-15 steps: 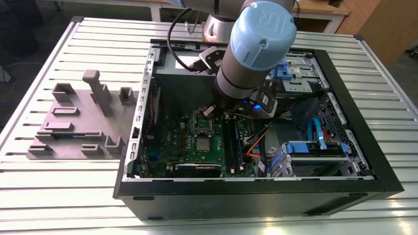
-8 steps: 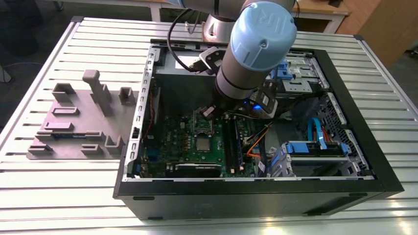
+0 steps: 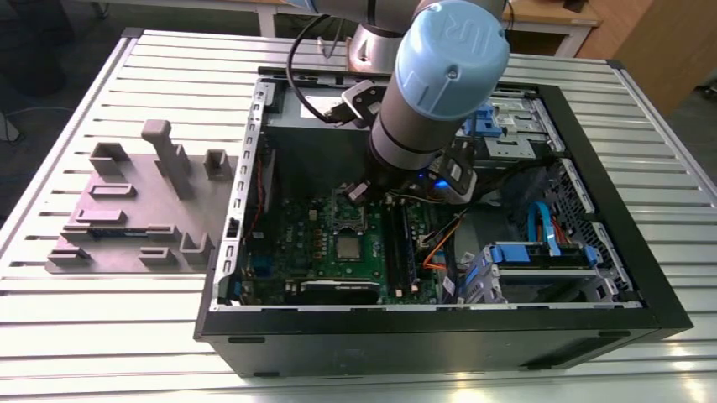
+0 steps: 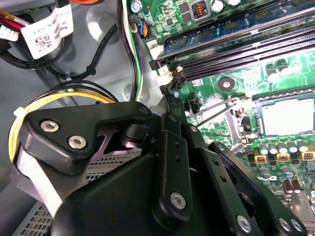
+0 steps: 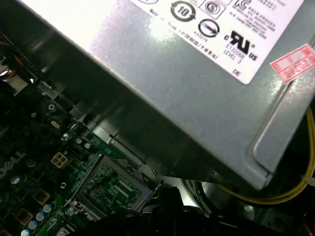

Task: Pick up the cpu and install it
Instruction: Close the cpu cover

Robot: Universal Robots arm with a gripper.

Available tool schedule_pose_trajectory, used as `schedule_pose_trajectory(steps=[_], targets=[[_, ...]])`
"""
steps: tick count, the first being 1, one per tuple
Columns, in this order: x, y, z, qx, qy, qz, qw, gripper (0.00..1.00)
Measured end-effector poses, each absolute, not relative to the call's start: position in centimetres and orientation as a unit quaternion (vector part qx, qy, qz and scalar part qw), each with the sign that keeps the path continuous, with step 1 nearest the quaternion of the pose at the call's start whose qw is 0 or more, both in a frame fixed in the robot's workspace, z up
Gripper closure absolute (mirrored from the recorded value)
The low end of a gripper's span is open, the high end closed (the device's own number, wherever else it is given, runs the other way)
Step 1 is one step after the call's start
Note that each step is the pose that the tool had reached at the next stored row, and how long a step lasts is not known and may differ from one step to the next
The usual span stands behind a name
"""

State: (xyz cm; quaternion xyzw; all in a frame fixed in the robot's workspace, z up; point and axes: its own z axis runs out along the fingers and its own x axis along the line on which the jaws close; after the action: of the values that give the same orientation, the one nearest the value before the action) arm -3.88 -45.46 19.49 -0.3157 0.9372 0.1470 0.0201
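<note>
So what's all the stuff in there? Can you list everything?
table: one, silver slats, under everything
case: one, black, open, on the table
tray: one, grey with posts, at the exterior view's left of the case
power supply: one, grey with a white label, inside the case
motherboard: one, green, on the case floor
cpu: one, silver-grey square, on the motherboard
brackets: several, blue, at the case's exterior-view right
wires: a few, yellow, by the power supply
arm: one, grey with a blue cap, reaching into the case
gripper: one, black, above the motherboard
</note>
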Motion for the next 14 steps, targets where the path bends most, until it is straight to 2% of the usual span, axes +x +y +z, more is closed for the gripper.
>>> schedule_pose_trajectory(steps=[14], targets=[[-4.14, -45.56, 20.04, -0.316, 0.938, 0.145, 0.019, 0.89]])
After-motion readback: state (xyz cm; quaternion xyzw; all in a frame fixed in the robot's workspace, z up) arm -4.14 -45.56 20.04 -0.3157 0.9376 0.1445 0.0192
